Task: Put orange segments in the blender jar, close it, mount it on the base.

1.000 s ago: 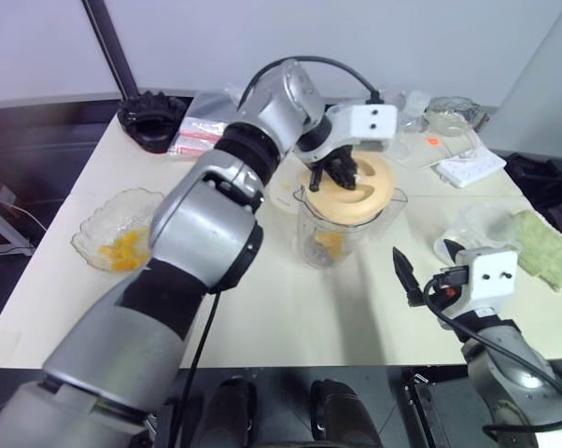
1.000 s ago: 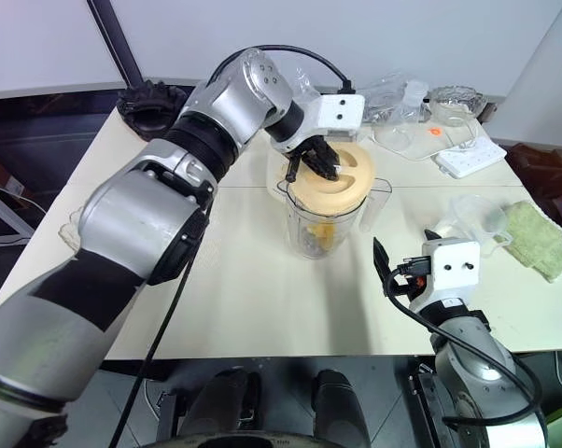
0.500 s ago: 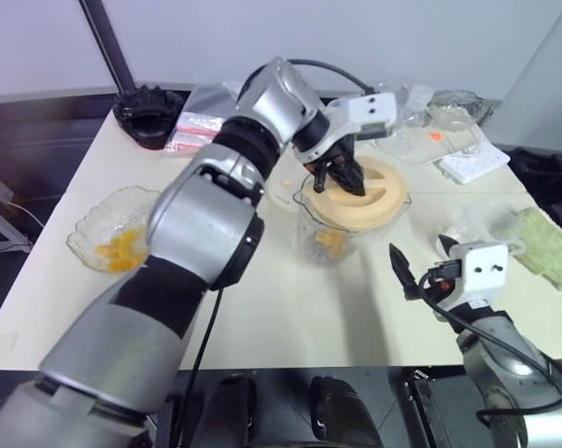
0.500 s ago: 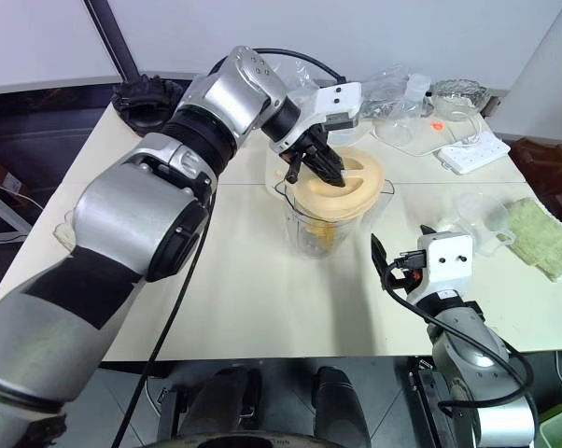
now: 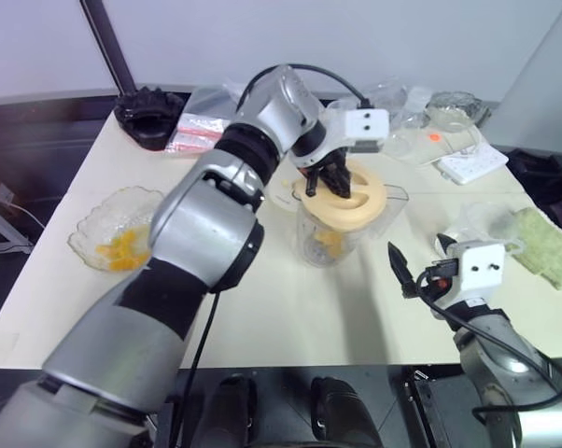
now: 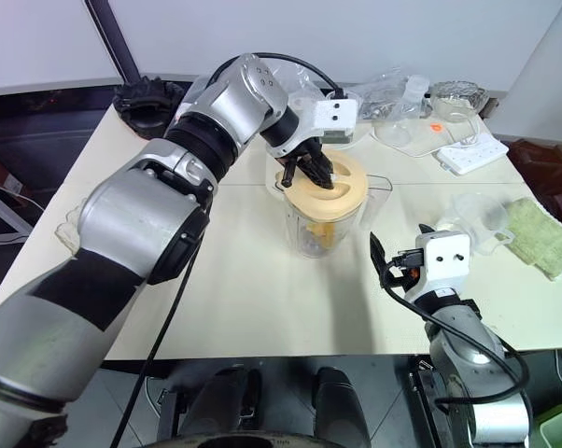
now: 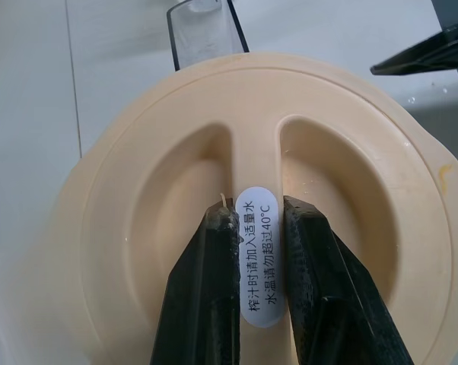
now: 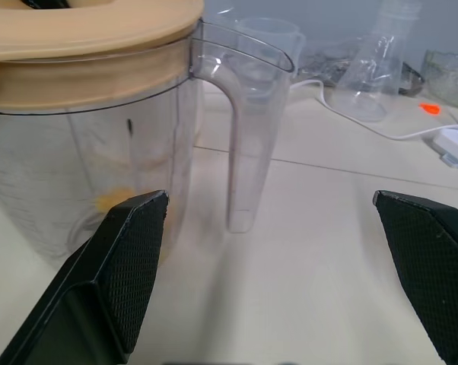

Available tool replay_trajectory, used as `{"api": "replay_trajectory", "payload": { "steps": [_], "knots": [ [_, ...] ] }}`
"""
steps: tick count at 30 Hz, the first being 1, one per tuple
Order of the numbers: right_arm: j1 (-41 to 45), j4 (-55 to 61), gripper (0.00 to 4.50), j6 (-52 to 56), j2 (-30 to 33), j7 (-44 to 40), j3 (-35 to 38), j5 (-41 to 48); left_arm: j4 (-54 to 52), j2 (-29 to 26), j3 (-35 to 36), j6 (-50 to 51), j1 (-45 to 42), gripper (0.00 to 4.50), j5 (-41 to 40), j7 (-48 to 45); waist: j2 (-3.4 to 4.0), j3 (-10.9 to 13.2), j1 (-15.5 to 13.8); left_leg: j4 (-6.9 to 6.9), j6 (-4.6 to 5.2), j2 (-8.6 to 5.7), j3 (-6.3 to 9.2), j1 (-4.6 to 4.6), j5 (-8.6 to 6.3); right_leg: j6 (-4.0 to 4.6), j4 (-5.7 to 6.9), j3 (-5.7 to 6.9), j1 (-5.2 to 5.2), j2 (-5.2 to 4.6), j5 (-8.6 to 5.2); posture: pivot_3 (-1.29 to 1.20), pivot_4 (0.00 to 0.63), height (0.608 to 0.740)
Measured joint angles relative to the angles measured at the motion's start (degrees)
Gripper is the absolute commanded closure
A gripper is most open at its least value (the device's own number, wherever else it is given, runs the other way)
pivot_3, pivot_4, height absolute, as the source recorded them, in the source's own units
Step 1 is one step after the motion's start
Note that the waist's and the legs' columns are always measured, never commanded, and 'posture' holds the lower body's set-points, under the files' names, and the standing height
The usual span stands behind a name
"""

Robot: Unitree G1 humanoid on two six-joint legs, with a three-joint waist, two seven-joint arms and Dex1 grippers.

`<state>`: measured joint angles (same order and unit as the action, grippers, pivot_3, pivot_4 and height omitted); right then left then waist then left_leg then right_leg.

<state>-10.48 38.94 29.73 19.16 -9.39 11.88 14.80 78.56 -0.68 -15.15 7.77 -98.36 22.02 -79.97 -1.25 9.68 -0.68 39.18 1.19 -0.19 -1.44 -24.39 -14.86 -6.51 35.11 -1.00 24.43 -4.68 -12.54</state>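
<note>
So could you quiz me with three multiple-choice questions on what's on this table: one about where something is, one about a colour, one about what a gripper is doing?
1. Where is the scalloped glass bowl of orange segments?
A. by the table's left edge
B. on the jar
C. on the green cloth

2. What colour is the round plastic lid on the tall clear blender jar?
A. black
B. cream
C. green

3. The left gripper is:
A. wide open in the air
B. closed on the lid's centre ridge
C. holding a cup

Answers: 1 A, the bowl sits far left; 2 B, seen close in the wrist view; 3 B, both fingers flank the ridge.
</note>
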Motion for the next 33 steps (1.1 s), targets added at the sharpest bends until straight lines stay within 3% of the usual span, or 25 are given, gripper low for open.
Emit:
{"api": "replay_trajectory", "payload": {
  "steps": [9,18,22,26,33],
  "knots": [
    [14.2,-24.4,0.0,-10.1,0.1,-4.4,-2.7,-3.4,-1.0,0.2,-1.3,-1.4,0.7,4.27,0.2,0.0,0.02,0.0,0.1,0.0,0.0,0.01,-0.02,0.17,0.0,0.03,0.0,-0.02,-0.15,0.01,0.02,0.0,0.15,0.74],
    [22.3,-40.4,0.0,-17.7,-0.2,-8.3,-3.8,-3.9,-1.0,0.2,-1.5,-2.5,0.8,4.27,0.2,-0.1,0.03,0.0,0.2,0.01,0.01,-0.01,-0.03,0.19,0.01,0.02,0.04,-0.04,-0.17,0.03,0.04,0.0,0.15,0.74],
    [25.0,-41.9,1.27,-19.5,-1.8,-7.9,-3.9,-4.0,-0.8,0.1,-0.9,-1.9,0.8,4.27,-0.2,0.6,0.03,0.0,0.2,0.0,0.01,-0.01,-0.01,0.21,0.01,0.01,0.09,-0.04,-0.16,0.04,0.04,0.0,0.15,0.74],
    [25.7,-42.0,3.5,-20.0,-2.4,-7.4,-4.3,-4.1,-0.4,0.0,0.6,-0.5,1.1,4.27,-0.8,1.5,0.03,0.0,0.0,0.03,0.01,-0.07,-0.02,0.19,0.01,0.01,0.07,-0.08,-0.2,0.0,0.04,0.0,0.15,0.74],
    [26.0,-41.9,3.55,-20.2,-3.5,-6.1,-5.2,-4.5,-0.3,-1.2,0.4,-2.1,1.8,4.27,-0.8,0.9,0.06,0.0,0.2,0.04,0.01,-0.04,-0.02,0.34,0.01,0.01,0.14,-0.1,-0.27,0.03,0.04,0.0,0.15,0.74]
  ]
}}
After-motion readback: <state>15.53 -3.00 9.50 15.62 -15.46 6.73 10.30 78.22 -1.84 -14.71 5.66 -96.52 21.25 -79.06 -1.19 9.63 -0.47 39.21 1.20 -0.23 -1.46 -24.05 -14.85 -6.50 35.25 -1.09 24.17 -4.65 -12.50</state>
